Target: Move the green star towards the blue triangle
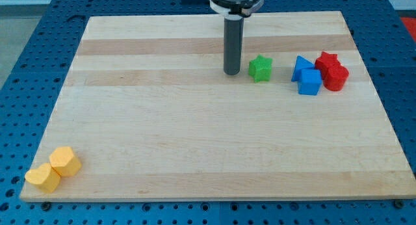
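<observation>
The green star (260, 68) lies on the wooden board toward the view's upper right. The blue triangle (300, 66) lies to its right, a small gap between them. My tip (232, 72) rests on the board just left of the green star, close to it but with a thin gap showing. The rod stands upright from the view's top edge.
A blue cube (310, 82) touches the blue triangle's lower right. A red star (327, 60) and a red cylinder-like block (336, 77) sit right of them. Two yellow blocks (65, 161) (43, 178) lie at the lower left corner. The board (195, 134) rests on a blue perforated table.
</observation>
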